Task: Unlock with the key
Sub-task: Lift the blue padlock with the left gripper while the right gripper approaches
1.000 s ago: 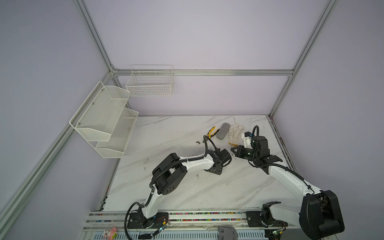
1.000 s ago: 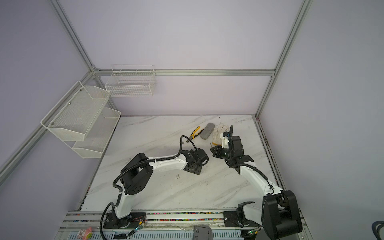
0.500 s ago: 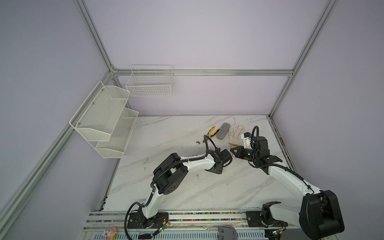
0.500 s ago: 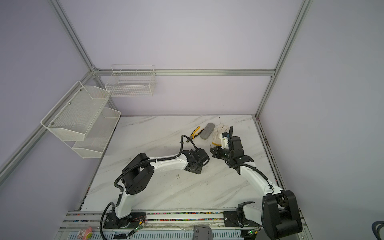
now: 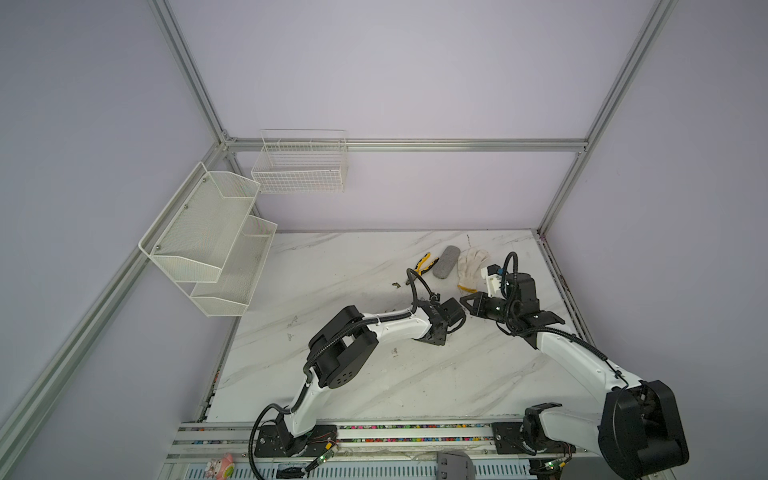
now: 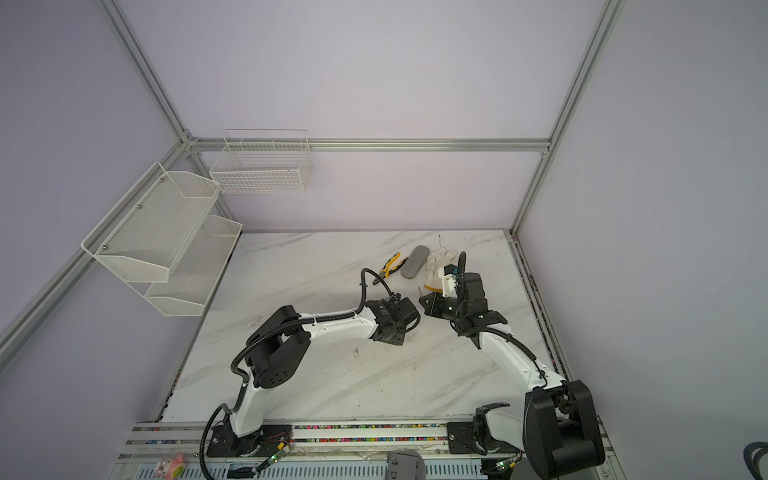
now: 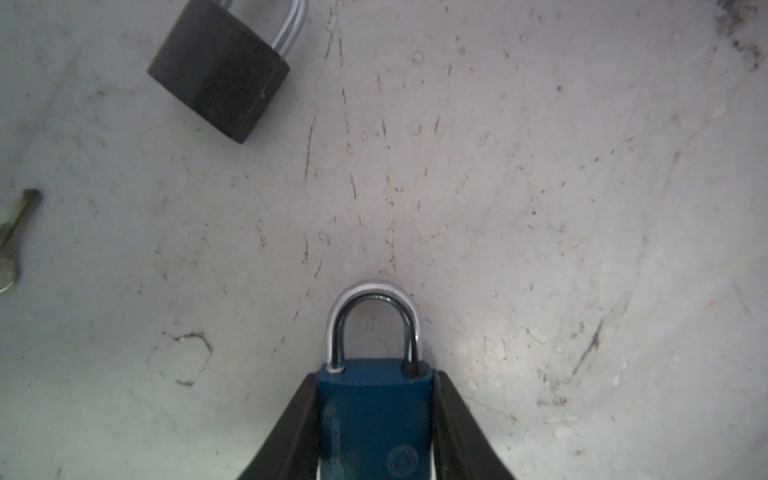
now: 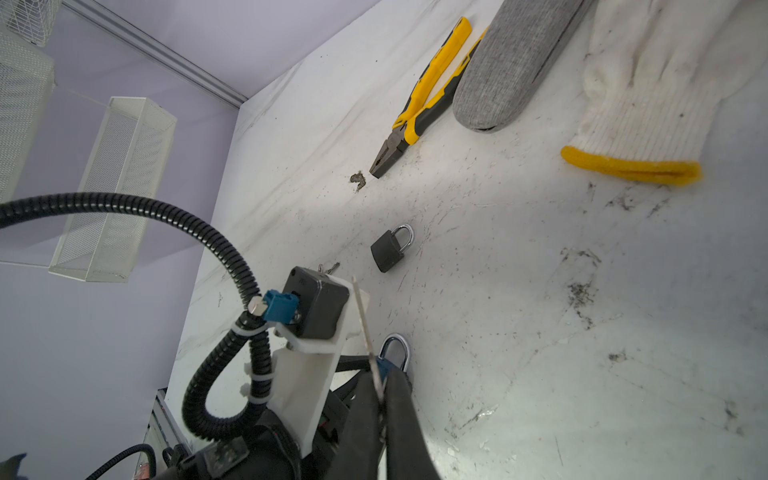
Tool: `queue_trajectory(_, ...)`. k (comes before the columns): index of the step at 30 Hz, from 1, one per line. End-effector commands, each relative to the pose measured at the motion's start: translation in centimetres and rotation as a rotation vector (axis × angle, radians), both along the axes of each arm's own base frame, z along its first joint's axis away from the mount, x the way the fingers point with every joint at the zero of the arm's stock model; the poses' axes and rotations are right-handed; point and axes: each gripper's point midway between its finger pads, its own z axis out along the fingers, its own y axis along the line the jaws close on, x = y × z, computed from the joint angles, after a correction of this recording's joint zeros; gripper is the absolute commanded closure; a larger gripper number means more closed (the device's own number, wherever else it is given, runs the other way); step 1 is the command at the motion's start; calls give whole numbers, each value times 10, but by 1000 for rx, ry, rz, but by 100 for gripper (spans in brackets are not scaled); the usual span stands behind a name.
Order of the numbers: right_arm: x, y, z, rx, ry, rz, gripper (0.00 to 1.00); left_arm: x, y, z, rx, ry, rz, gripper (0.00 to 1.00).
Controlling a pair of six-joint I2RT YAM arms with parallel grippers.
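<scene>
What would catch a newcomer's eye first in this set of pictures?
A blue padlock sits clamped between the fingers of the left gripper, right of the marble table's middle. Next to it, the right gripper pinches a thin key. A black padlock lies loose on the table a little apart.

Soft, even light falls from overhead; in both top views the lilac walls look flat and the arms throw only faint shadows on the marble table (image 5: 374,386). The frame posts bow outward toward the picture edges. In the left wrist view the blue padlock (image 7: 374,415) sits slightly soft near the lens, with pale glare on the table beside it. In the right wrist view the key (image 8: 365,328) blurs up close.
</scene>
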Motion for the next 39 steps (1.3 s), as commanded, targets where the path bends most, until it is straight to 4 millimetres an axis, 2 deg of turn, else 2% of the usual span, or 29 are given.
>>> queue_trajectory(1, -4, 1, 1, 5, -14, 24, 100, -16, 20, -44, 103, 94, 0, 65)
queue_trajectory(9, -5, 1, -1, 0, 7, 22, 100, -11, 17, -9, 41, 38, 2, 88)
queue_trajectory(11, -4, -2, -3, -23, 17, 12, 100, -10, 19, 2, 14, 19, 14, 98)
queue_trajectory(16, 1, -8, 0, -43, 24, -25, 100, -10, 27, 36, -94, -38, 57, 100)
queue_trajectory(20, 1, -2, 4, -18, 25, -6, 100, -11, 43, 61, -207, -66, 116, 100)
queue_trajectory(25, -5, 15, -1, 22, 52, 40, 100, -6, 67, 94, -342, -134, 227, 100)
queue_trajectory(28, -13, 32, -2, 48, 61, 60, 100, 0, 83, 110, -407, -174, 303, 100)
queue_trajectory(33, -32, 73, -7, 79, 79, 109, 100, 12, 102, 134, -516, -240, 428, 100)
queue_trajectory(39, -58, 119, -9, 173, 80, 162, 100, 22, 114, 152, -558, -314, 518, 100)
